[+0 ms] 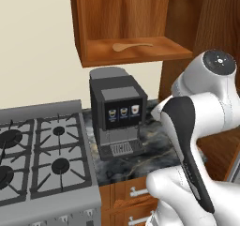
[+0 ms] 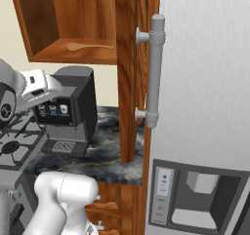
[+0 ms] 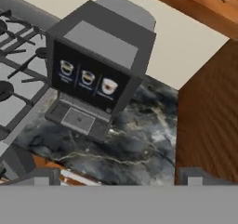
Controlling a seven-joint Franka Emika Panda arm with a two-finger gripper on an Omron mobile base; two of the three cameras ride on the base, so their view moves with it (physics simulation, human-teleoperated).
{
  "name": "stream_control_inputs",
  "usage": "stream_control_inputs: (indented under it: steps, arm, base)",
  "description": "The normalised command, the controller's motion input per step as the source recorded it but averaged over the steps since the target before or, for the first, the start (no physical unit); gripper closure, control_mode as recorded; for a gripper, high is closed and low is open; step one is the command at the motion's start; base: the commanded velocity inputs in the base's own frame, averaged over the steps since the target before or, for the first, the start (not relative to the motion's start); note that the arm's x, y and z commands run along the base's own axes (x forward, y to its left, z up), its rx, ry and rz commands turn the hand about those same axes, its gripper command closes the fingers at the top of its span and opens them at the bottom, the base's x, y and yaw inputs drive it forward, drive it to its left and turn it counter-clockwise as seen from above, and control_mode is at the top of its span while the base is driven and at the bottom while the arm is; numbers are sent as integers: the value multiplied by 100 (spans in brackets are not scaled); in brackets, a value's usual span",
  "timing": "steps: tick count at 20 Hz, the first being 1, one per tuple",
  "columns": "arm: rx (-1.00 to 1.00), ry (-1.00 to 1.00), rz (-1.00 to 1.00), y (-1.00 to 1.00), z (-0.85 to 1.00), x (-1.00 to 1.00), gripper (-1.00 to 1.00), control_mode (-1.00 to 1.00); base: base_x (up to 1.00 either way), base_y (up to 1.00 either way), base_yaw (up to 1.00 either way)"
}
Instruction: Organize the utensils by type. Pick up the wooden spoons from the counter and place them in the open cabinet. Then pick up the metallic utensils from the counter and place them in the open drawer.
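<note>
The claw (image 3: pixel 118 176) hangs wide and empty over the marble worktop (image 3: pixel 139 148), its tips framing the bare stretch in front of the coffee machine (image 3: pixel 95 74); one wooden spoon (image 1: pixel 131 46) already lies on the open cabinet's shelf (image 1: pixel 154 51), up above the machine, long axis running along the shelf; no other utensil is visible on this stretch, so the next pick likely lies off to one side.

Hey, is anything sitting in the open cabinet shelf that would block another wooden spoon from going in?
Only one wooden spoon lies on the open cabinet shelf, toward the front, with bare shelf around it. The coffee machine stands on the counter directly below the shelf, so a low approach could meet it. Nothing else visible blocks the opening.
</note>
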Motion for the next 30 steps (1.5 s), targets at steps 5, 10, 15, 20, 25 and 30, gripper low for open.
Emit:
stream_control_inputs:
  steps: [5, 10, 15, 20, 25, 30]
  arm:
    - [24, 0, -22, -4, -59, -1, -100, -100]
    - [21, 2, -7, 0, -43, 0, -100, -100]
    - [0, 0, 0, 0, 0, 0, -100, -100]
    - [0, 0, 0, 0, -1, -4, -100, -100]
    - [0, 0, 0, 0, -2, -8, -100, 100]
    - [0, 0, 0, 0, 0, 0, -100, 100]
  base:
    - [0, 0, 0]
    - [0, 0, 0]
    - [0, 0, 0]
    - [0, 0, 0]
    - [-54, -3, -1]
    - [-90, -18, -13]
